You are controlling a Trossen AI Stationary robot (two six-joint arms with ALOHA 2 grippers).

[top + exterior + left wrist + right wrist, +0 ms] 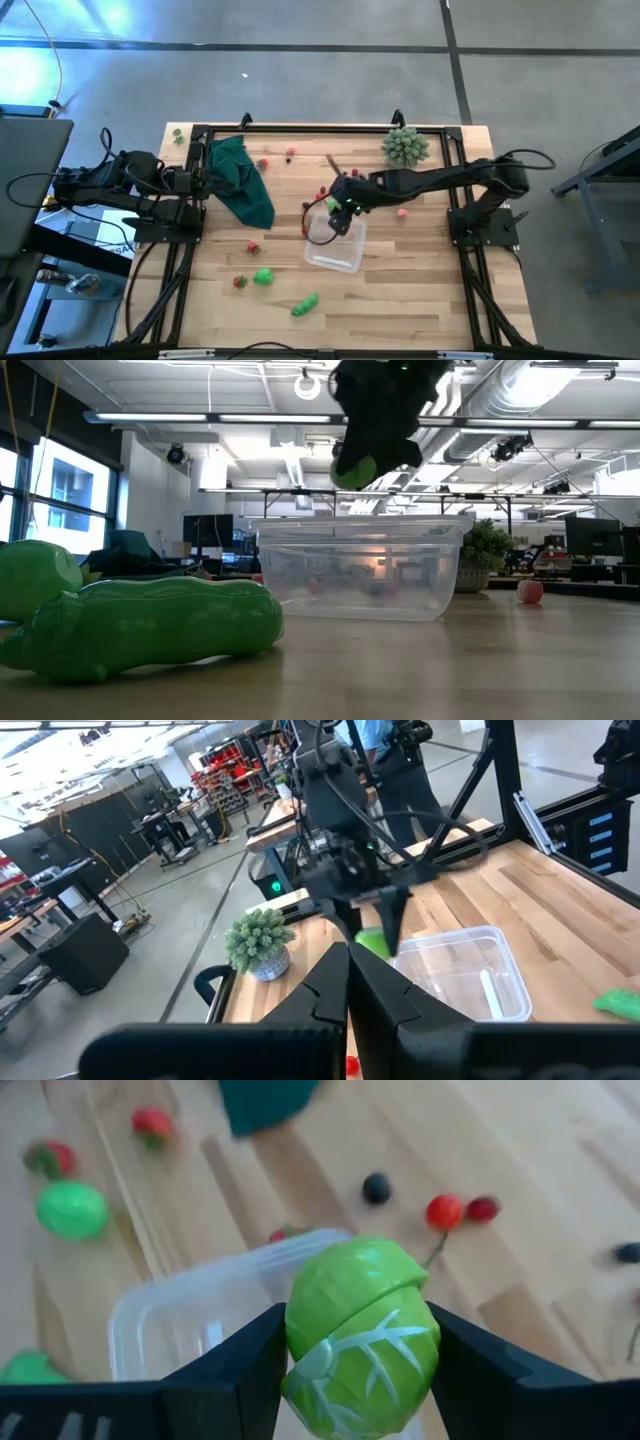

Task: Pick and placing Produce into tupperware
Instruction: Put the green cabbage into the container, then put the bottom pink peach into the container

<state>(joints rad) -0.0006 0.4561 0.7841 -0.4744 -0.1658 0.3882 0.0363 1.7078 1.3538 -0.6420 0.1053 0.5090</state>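
My right gripper (pixel 345 212) hangs over the clear tupperware (pixel 335 243), shut on a round bright green, leafy-looking produce piece (pixel 360 1335). The low view shows that piece (pixel 354 470) held above the tupperware's rim (pixel 360 525). A green ball (pixel 263 277), a green pod (pixel 305 304) and small red and pink pieces (pixel 253 246) lie loose on the wood. My left gripper (pixel 348 990) is shut and waits at the table's left edge, beside the dark green cloth (pixel 240 180). My right gripper pinches the green produce piece by its two opposite sides (pixel 295 1345), one dark finger (pixel 240 1370) on each side. The fingers come from above, pointing down. The piece is lifted clear, over the tupperware's open top.
A pale green spiky plant (pixel 405 146) stands near the far right corner. Dark and red berries (pixel 445 1210) lie just beyond the tupperware on its far side. The black frame rails (pixel 300 128) run along the table's edges. Bare wood shows toward the near right.
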